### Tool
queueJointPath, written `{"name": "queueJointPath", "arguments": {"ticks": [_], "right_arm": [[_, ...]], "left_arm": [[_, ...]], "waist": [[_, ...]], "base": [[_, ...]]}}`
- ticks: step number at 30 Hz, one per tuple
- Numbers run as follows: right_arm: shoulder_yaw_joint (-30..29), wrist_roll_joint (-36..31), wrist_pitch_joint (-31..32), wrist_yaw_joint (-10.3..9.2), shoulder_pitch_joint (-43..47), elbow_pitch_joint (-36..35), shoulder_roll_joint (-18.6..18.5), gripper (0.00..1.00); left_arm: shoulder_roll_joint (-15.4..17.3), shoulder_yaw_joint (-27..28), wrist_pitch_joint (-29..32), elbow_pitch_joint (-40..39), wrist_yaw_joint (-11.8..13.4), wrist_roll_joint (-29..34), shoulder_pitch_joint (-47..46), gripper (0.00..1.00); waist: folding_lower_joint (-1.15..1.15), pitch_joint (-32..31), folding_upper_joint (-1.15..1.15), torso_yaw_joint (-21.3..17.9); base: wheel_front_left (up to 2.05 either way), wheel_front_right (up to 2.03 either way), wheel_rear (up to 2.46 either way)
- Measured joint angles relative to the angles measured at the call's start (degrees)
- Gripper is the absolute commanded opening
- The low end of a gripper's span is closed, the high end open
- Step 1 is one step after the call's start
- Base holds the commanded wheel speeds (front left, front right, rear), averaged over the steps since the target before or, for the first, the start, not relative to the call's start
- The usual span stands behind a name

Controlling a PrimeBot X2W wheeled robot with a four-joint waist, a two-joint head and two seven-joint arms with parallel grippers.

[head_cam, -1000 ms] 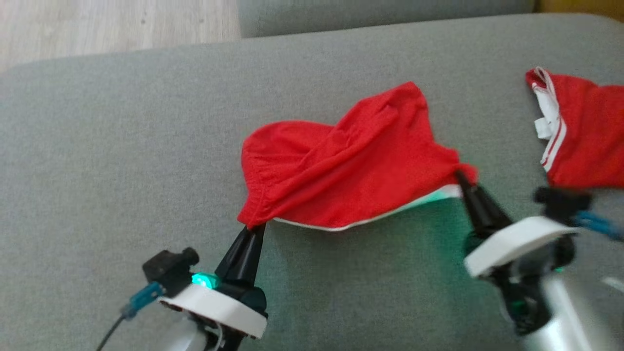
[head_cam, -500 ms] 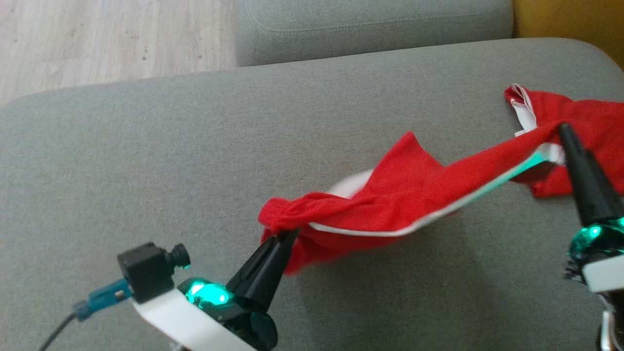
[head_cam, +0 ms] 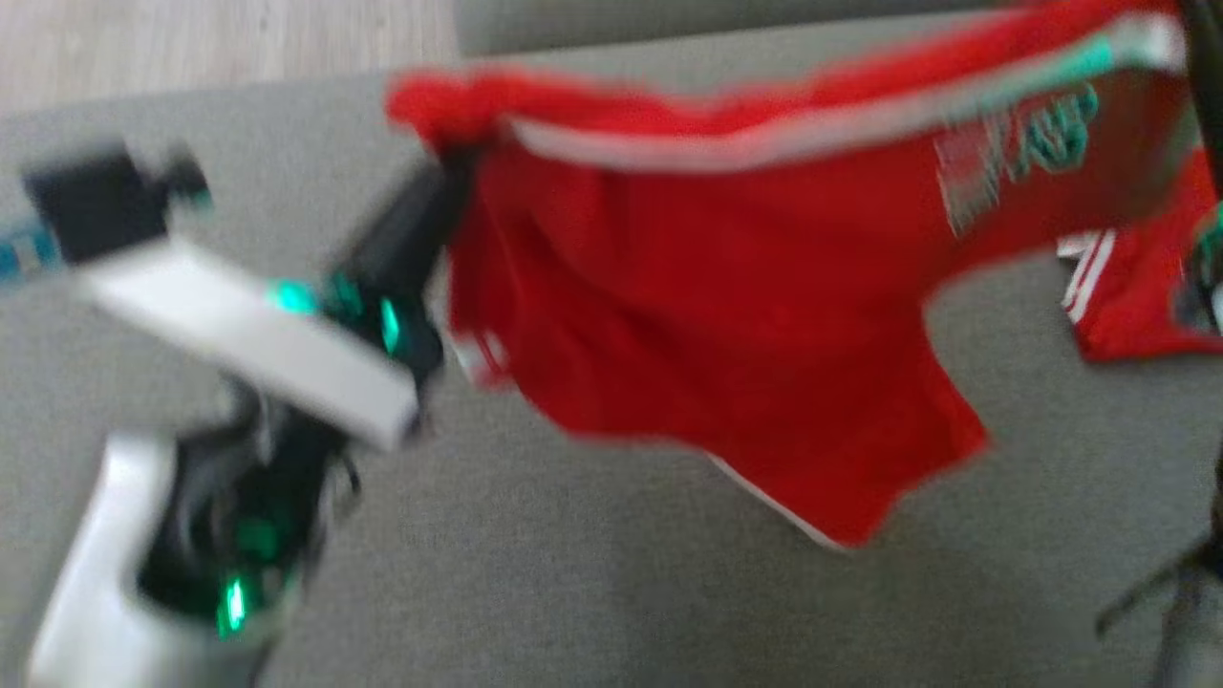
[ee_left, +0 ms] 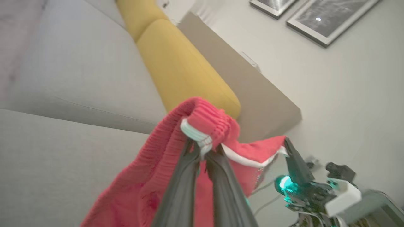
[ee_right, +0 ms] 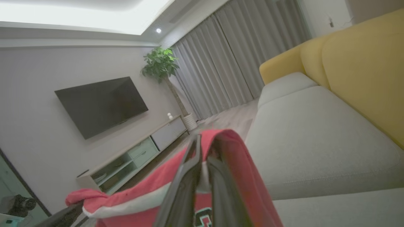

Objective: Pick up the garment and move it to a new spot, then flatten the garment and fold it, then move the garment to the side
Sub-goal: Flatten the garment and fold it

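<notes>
The garment [head_cam: 726,315] is a pair of red shorts with a white side stripe and a printed logo. It hangs stretched in the air above the grey sofa seat [head_cam: 573,592], one leg held out to the right and the other dangling. My left gripper [head_cam: 454,167] is shut on the waistband; the left wrist view shows its fingertips [ee_left: 202,151] pinching the bunched red band [ee_left: 205,123]. My right gripper [head_cam: 1194,33] is shut on the hem of one leg at the top right of the blurred head view, and in its own view its fingers [ee_right: 202,151] clamp red cloth [ee_right: 240,164].
A second red garment with white stripes [head_cam: 1137,306] lies on the seat at the right. Yellow back cushions [ee_left: 180,66] line the sofa. Beyond it are wood floor [head_cam: 220,38], a TV [ee_right: 101,104], a low cabinet [ee_right: 132,157] and a plant [ee_right: 159,63].
Both grippers have risen and pulled apart, lifting the shorts off the seat and stretching the striped side between them. The head view has also shifted and blurred.
</notes>
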Motion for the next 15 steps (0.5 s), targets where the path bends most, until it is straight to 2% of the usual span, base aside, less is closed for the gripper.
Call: {"name": "queueJointPath", "arguments": {"ticks": [3, 7, 10, 11, 15], "right_arm": [[1.3, -2.8, 0.3, 0.00, -9.0, 7.5, 0.0, 0.00], [3.0, -5.1, -4.5, 0.00, -23.1, 20.3, 0.0, 0.00], [3.4, -6.4, -9.7, 0.00, -33.3, 30.1, 0.0, 0.00], [4.0, -7.5, -12.6, 0.00, -38.9, 35.8, 0.0, 0.00], [6.1, -8.7, -16.5, 0.00, -44.7, 42.7, -0.1, 0.00]], "left_arm": [[-1.0, 1.6, 0.1, 9.7, 0.0, 1.0, -10.0, 0.00], [-3.4, 2.5, -3.0, 24.3, -2.8, 4.4, -23.9, 0.00], [-6.6, 3.8, -7.8, 34.9, -5.2, 6.7, -33.0, 0.00], [-8.4, 4.5, -11.2, 41.0, -7.1, 7.6, -38.6, 0.00], [-10.0, 6.4, -16.3, 49.3, -9.6, 8.9, -45.2, 0.00]], "waist": [[0.01, 3.1, 0.00, 0.6], [0.02, 7.4, 0.00, 1.3], [0.02, 10.3, 0.00, 1.6], [0.02, 12.1, 0.00, 1.7], [0.02, 14.8, 0.00, 1.7]], "base": [[0.00, 0.00, 0.00], [0.00, 0.00, 0.00], [0.00, 0.00, 0.00], [0.00, 0.00, 0.00], [0.00, 0.00, 0.00]]}}
